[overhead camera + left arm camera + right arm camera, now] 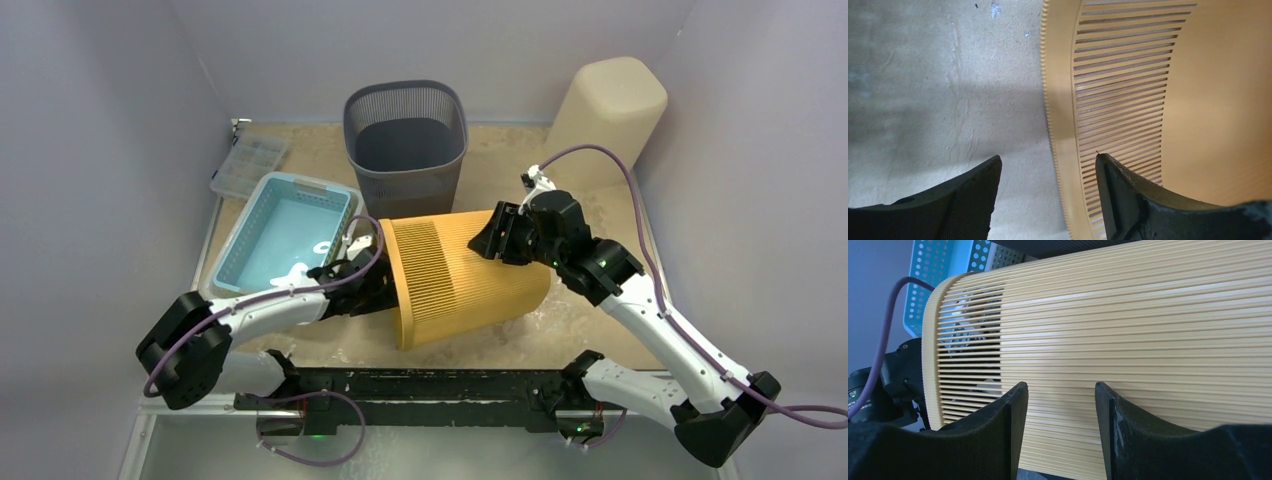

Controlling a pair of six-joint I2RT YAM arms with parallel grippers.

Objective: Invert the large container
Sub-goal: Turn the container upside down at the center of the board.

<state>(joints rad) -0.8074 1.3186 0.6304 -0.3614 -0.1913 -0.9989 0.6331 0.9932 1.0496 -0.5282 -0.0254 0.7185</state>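
The large container is a yellow slatted bin (460,275) lying on its side in the middle of the table, with its open rim facing left. My left gripper (380,285) is open at that rim. In the left wrist view (1048,162) the ribbed rim (1055,125) passes between the jaws, one finger outside over the table and one inside the bin (1128,90). My right gripper (492,240) is open at the bin's upper far side near its base. In the right wrist view (1060,387) its fingers stand just off the slatted wall (1128,315).
A grey mesh bin (405,140) stands upright behind the yellow one. A light blue perforated basket (285,230) sits to the left, a clear organizer box (248,165) behind it. A beige bin (605,105) stands upside down at the back right. A black rail (420,385) runs along the near edge.
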